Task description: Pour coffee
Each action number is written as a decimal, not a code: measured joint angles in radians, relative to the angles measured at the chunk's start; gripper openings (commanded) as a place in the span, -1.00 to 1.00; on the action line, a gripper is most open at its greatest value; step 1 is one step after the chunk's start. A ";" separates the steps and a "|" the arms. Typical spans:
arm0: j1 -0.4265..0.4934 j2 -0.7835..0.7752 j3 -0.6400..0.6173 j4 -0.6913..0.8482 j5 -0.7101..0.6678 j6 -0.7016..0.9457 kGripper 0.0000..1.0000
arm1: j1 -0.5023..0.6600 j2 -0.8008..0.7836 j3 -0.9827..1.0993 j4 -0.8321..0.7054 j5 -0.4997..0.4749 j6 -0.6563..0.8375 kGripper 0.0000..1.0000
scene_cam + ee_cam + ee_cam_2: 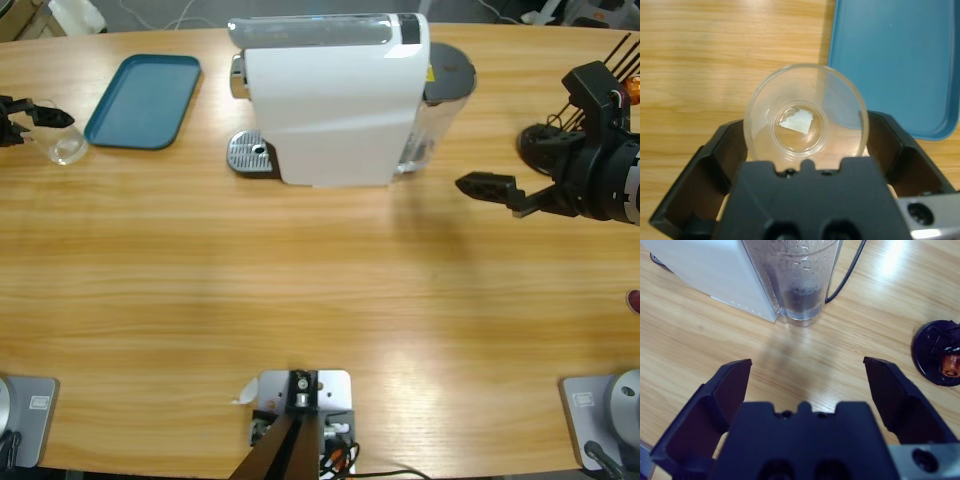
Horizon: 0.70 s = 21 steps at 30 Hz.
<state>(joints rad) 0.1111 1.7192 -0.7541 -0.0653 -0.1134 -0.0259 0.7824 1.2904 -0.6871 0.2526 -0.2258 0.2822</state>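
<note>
Left gripper [805,145] sits low at the table's far left edge, jaws spread around the clear glass cup [806,116], right beside the blue tray [900,60]. Right gripper [807,377] hovers wide open, holding nothing, near the white coffee machine [335,100]

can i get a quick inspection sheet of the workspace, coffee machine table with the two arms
surface: long wooden table, no spills seen
job's things: white coffee machine with clear water tank at its back and drip grate with nothing on it; clear glass cup upright, no liquid in it, beside blue tray
clutter: round black holder with a brown item inside
grippers: left gripper jaws either side of the cup, contact cannot be told; right gripper open, nothing held, pointing at the tank
cables: black cable running from behind the tank
surroundings: floor and cables past the table's far edge
</note>
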 measured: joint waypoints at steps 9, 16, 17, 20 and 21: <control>0.008 0.036 0.000 -0.036 0.000 0.000 0.79 | 0.000 0.001 0.001 0.000 0.005 0.000 1.00; 0.013 0.043 0.000 -0.055 0.000 0.000 0.22 | 0.000 0.007 0.001 0.000 0.012 0.000 1.00; 0.013 0.043 0.000 -0.059 0.000 0.000 0.17 | 0.000 0.007 0.001 0.000 0.012 0.000 1.00; 0.014 0.044 0.000 -0.069 0.000 0.000 0.05 | 0.000 0.007 0.001 0.000 0.012 0.000 1.00; 0.014 0.044 0.002 -0.071 0.000 0.000 0.05 | 0.000 0.007 0.001 0.000 0.012 0.000 1.00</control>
<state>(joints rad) 0.1251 1.7630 -0.7522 -0.1362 -0.1134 -0.0259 0.7824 1.2974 -0.6864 0.2523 -0.2142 0.2822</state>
